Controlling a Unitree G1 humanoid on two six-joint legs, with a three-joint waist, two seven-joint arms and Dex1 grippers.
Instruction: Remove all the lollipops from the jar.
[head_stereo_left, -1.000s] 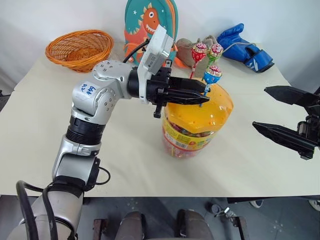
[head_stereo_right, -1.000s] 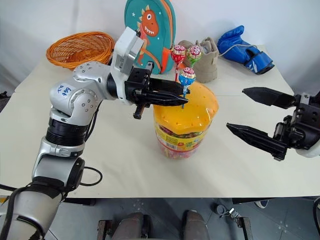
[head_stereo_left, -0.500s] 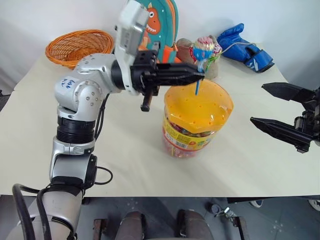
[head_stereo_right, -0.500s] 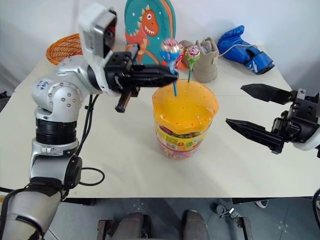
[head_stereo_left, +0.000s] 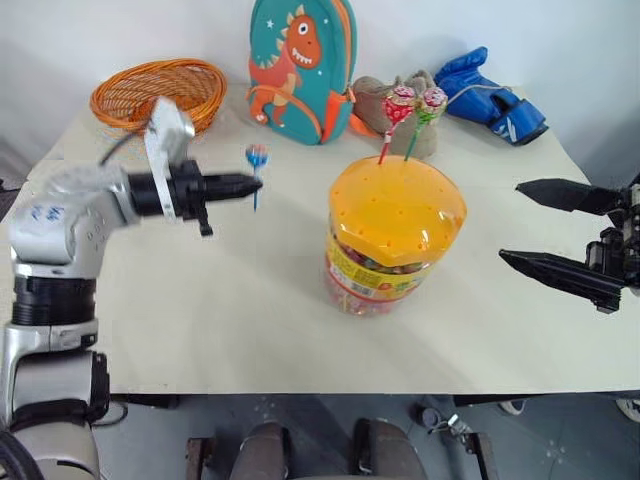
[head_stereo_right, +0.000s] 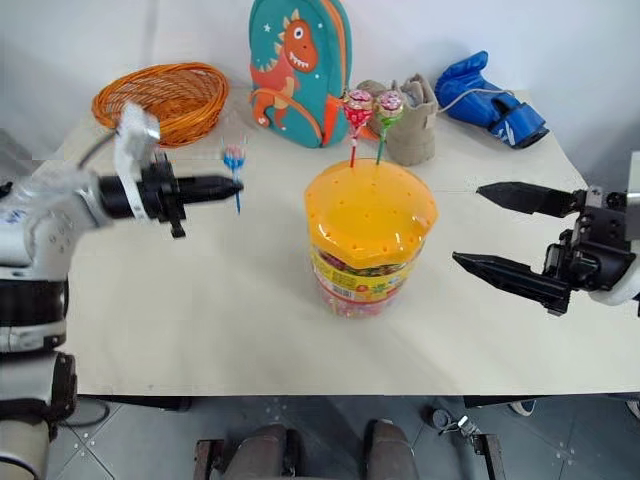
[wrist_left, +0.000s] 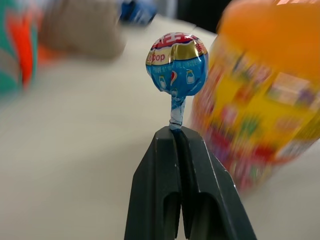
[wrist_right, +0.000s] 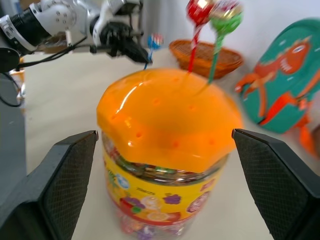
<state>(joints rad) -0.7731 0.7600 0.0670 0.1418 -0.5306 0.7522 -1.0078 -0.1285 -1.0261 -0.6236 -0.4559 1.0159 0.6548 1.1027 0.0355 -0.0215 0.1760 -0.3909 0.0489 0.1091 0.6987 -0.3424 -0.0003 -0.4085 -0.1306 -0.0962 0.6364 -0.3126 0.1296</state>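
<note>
The jar (head_stereo_left: 392, 250) stands mid-table, clear with an orange holed lid (head_stereo_left: 397, 203). Two lollipops stick up from the lid's far side: a red one (head_stereo_left: 397, 101) and a pink-and-green one (head_stereo_left: 432, 98). The blue lollipop (head_stereo_left: 256, 156) is out over the table left of the jar, upright, with my left gripper (head_stereo_left: 254, 184) shut on its stick; in the left wrist view the wrapped head (wrist_left: 176, 65) rises just above the closed fingers (wrist_left: 160, 165). My right gripper (head_stereo_left: 512, 222) hovers open to the right of the jar, pointing at it, apart from it.
An orange wicker basket (head_stereo_left: 158, 92) sits at the far left corner. A teal dinosaur backpack (head_stereo_left: 302, 60), a beige boot (head_stereo_left: 375, 100) and blue boxing gloves (head_stereo_left: 492, 95) line the back. Bare tabletop lies left and in front of the jar.
My left gripper lifted the blue lollipop out of the lid and swung it left and down, away from the jar. The right gripper stayed put, open.
</note>
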